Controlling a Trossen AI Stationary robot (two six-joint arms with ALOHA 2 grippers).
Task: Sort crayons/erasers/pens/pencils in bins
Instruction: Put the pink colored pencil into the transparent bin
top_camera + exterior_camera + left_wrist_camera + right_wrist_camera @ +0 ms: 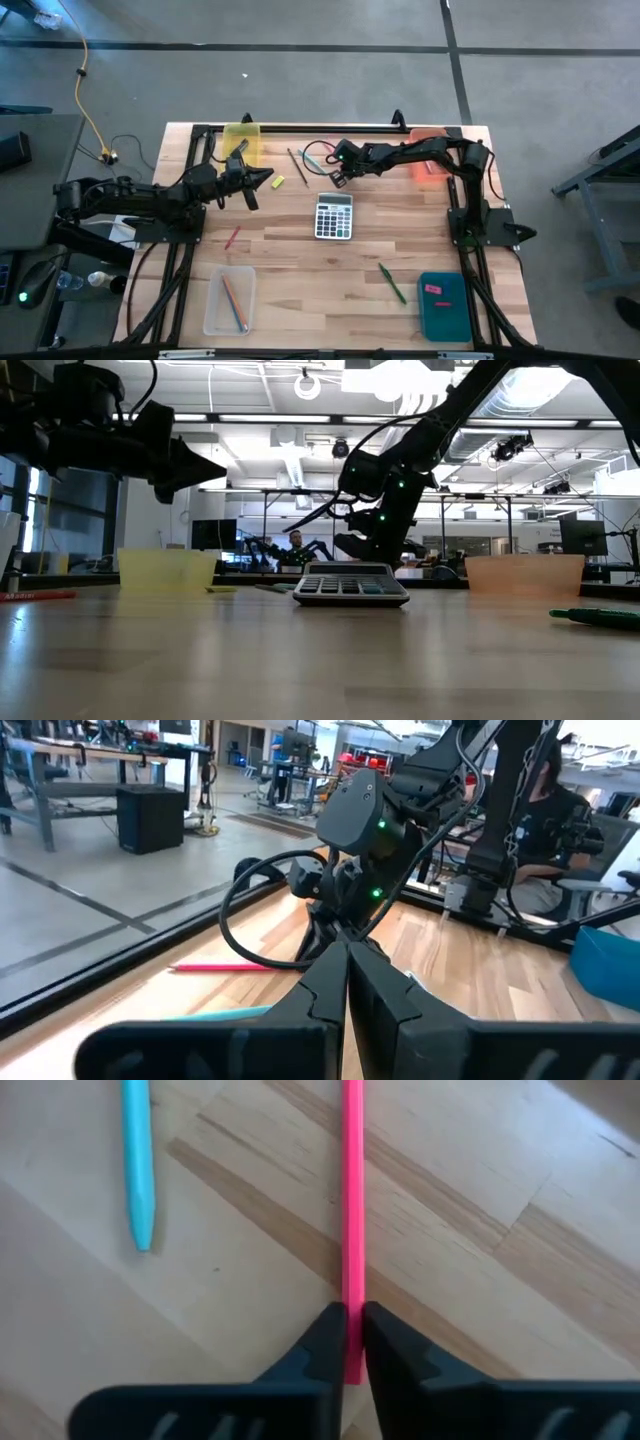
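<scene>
Pink pencil point(352, 1200) nipped between right gripper point(348, 1330) fingertips.

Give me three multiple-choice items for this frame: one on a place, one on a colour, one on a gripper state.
1. The calculator lies:
A. mid-table
B. inside the teal bin
C. beside the clear bin

2. The pencil between the right gripper's fingers is:
A. orange
B. pink
C. green

3. The left gripper is:
A. open
B. shut on an eraser
C. shut, empty

Answers:
1. A: the high view shows it at the centre.
2. B: the right gripper pinches the pink pencil.
3. C: the left gripper has fingers together with nothing between.
</scene>
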